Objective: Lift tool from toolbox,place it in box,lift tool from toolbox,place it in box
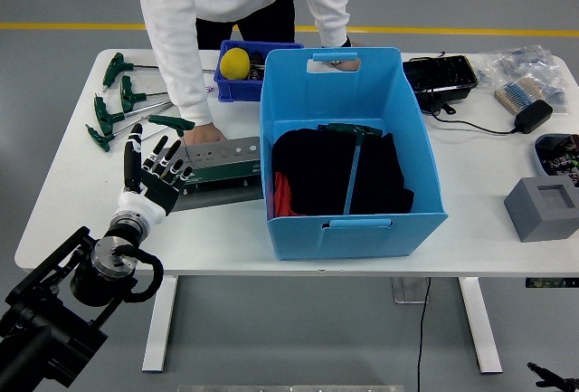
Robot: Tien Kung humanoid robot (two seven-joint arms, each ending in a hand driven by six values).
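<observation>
**Left hand at the toolbox, next tool is up and to my right**

My left hand (154, 175) sits at the left end of the green toolbox (215, 164), fingers spread and holding nothing. It's basically touching or overlapping that end of the toolbox from this angle; can't tell which.

One T-handle tool (350, 167) is already down in the blue box (348, 152), lying on the black cloth, handle toward the far side and shaft pointing back toward me.

The closest loose tool (161, 122) lies just beyond my fingertips and a bit right, green handle roughly left-right, shaft running down from its middle, so its long axis is toward the toolbox. More green-handled tools (118, 102) are fanned out further back-left. My guess is I need to reach forward and slightly right, then carry right into the blue box. The left hand is the only candidate; only the tip of my right hand is in the shot, at the bottom-right corner.

Hard to see: a person leans over the far side, one hand (204, 133) pressed on the toolbox's far edge near that tool, the other at the blue box's far rim. I can't make out whether any tool still sits in the toolbox slots.
</observation>
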